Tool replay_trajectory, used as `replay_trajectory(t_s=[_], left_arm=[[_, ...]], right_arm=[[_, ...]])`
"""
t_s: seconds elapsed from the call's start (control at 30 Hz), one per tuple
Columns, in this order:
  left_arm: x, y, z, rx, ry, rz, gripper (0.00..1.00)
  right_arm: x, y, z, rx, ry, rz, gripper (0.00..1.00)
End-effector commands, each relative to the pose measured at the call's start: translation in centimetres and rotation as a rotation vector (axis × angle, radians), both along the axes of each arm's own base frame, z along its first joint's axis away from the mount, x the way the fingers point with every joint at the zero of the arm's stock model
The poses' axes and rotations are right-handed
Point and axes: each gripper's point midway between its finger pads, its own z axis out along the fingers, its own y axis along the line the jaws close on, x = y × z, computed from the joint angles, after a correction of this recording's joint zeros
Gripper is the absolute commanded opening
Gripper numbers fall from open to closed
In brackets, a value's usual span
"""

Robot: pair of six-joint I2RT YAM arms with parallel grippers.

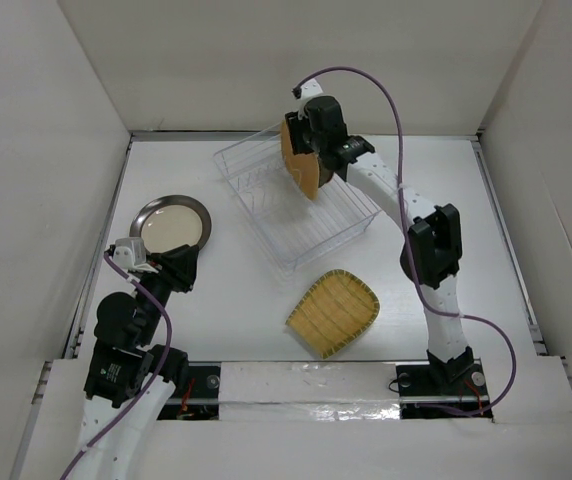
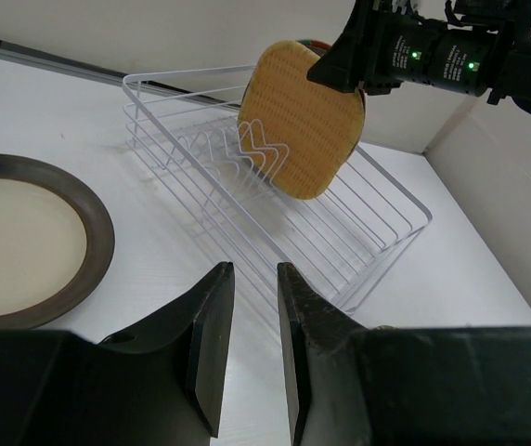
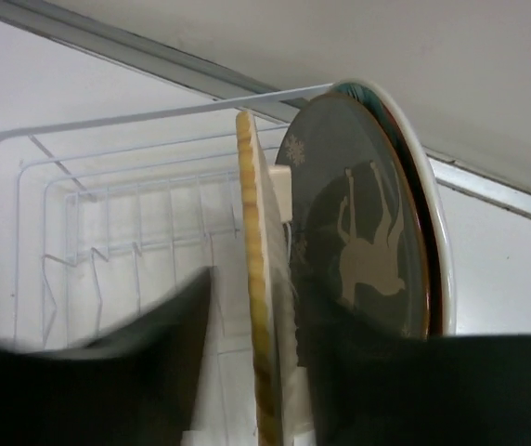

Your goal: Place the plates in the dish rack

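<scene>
The clear wire dish rack [image 1: 331, 225] stands at the table's middle back. The orange rounded-square plate [image 1: 301, 165] stands on edge in it, tilted among the prongs. My right gripper [image 1: 311, 135] straddles the plate's top edge. In the right wrist view the jaws [image 3: 261, 307] are open, with a gap beside the orange plate [image 3: 250, 204]. Behind it stand the dark grey plate [image 3: 358, 242] and the red plate's rim [image 3: 435, 279]. The yellow ribbed plate [image 1: 333, 312] and the metallic-rimmed cream plate [image 1: 171, 223] lie on the table. My left gripper [image 1: 171, 268] is open and empty beside the cream plate.
White walls enclose the table on the left, back and right. In the left wrist view the rack [image 2: 377, 232] is ahead and the cream plate [image 2: 94, 232] is to the left. A row of free prongs [image 3: 108, 251] stands to the left of the orange plate.
</scene>
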Motion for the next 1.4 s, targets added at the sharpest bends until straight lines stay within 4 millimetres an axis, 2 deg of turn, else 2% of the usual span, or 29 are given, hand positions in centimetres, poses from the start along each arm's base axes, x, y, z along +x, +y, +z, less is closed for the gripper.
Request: replay_trajectory(t_s=[0.0,0.03,0.07,0.17,0.2,0.23,0.3,0.33,0.37,0.4,0.43,0.47,0.5,0.57,0.6,0.63,0.67,0.7,0.73,0.77,0.8,0.87,1.0,1.17,1.23,1.27,1.37], left_arm=[[-0.1,0.0,2.1,-0.015,-0.048,0.000,0.22],[-0.1,0.0,2.2,-0.015,-0.049,0.000,0.22],[0.0,-0.1,2.1,-0.014,-0.047,-0.002,0.22],[-0.1,-0.2,2.1,-0.014,-0.048,-0.010,0.22],[-0.1,-0.2,2.1,-0.013,-0.050,-0.011,0.22],[-0.1,-0.2,2.2,-0.014,-0.052,-0.011,0.22],[-0.3,-0.2,2.4,-0.013,-0.060,-0.015,0.22],[-0.3,-0.2,2.5,-0.013,-0.063,-0.017,0.22],[-0.4,-0.2,2.6,-0.015,-0.067,-0.018,0.22],[-0.6,-0.2,2.7,-0.017,-0.075,-0.020,0.22],[-0.6,-0.2,2.7,-0.016,-0.079,-0.020,0.22],[-0.7,-0.3,2.8,-0.017,-0.084,-0.026,0.22],[-0.7,-0.3,2.8,-0.018,-0.085,-0.027,0.22],[-0.8,-0.3,2.9,-0.018,-0.087,-0.029,0.23],[-0.9,-0.3,3.0,-0.019,-0.091,-0.032,0.23],[-0.9,-0.3,3.0,-0.021,-0.094,-0.032,0.22],[-1.0,-0.3,3.0,-0.023,-0.098,-0.032,0.23],[-1.1,-0.3,3.2,-0.026,-0.105,-0.032,0.22],[-1.2,-0.3,3.2,-0.029,-0.108,-0.032,0.23],[-1.3,-0.3,3.3,-0.031,-0.110,-0.036,0.23],[-1.3,-0.3,3.3,-0.031,-0.112,-0.037,0.22],[-1.4,-0.3,3.4,-0.034,-0.118,-0.040,0.22],[-1.7,-0.2,3.7,-0.038,-0.131,-0.039,0.22],[-1.9,0.0,3.9,-0.044,-0.140,-0.028,0.22],[-2.0,0.1,4.0,-0.043,-0.144,-0.028,0.22],[-2.0,0.1,4.0,-0.042,-0.147,-0.028,0.23],[-2.0,0.0,4.1,-0.041,-0.149,-0.031,0.22]], right_arm=[[-1.0,0.5,4.2,0.097,-0.059,0.017,0.61],[-1.3,0.4,5.6,0.119,-0.085,0.018,0.67],[-1.7,0.0,6.7,0.137,-0.105,0.011,0.78],[-4.7,-1.7,11.1,0.209,-0.170,-0.015,0.89],[-5.7,-2.3,8.9,0.202,-0.130,-0.026,0.90],[-7.8,-3.6,12.7,0.274,-0.198,-0.029,0.90],[-10.3,-4.9,12.0,0.365,-0.164,-0.055,0.78],[-12.8,-6.0,10.3,0.391,-0.148,-0.060,0.67],[-14.3,-6.4,8.9,0.431,-0.110,-0.088,0.29],[-15.3,-7.4,7.1,0.441,-0.074,-0.117,0.07],[-17.4,-8.5,1.4,0.392,0.038,-0.166,0.00],[-19.4,-9.5,1.5,0.459,0.060,-0.197,0.00],[-21.6,-9.6,-0.6,0.461,0.121,-0.207,0.00],[-26.8,-12.0,-6.2,0.476,0.281,-0.294,0.00],[-29.1,-12.3,-7.8,0.475,0.344,-0.316,0.00],[-32.0,-14.3,-10.8,0.410,0.443,-0.379,0.00],[-34.4,-15.3,-13.4,0.430,0.530,-0.434,0.17],[-35.9,-15.9,-12.7,0.494,0.541,-0.430,0.30],[-38.2,-16.9,-14.2,0.467,0.609,-0.451,0.40],[-39.8,-17.2,-15.3,0.504,0.670,-0.469,0.57],[-40.4,-17.4,-14.3,0.578,0.663,-0.449,0.63],[-42.2,-17.7,-14.8,0.610,0.730,-0.450,0.76],[-44.0,-16.8,-16.4,0.584,0.820,-0.420,0.80],[-43.9,-15.1,-20.1,0.501,0.900,-0.420,0.78],[-43.2,-14.1,-20.5,0.522,0.897,-0.414,0.74],[-43.2,-14.3,-21.4,0.498,0.905,-0.434,0.73],[-41.6,-13.9,-21.7,0.521,0.854,-0.452,0.66]])
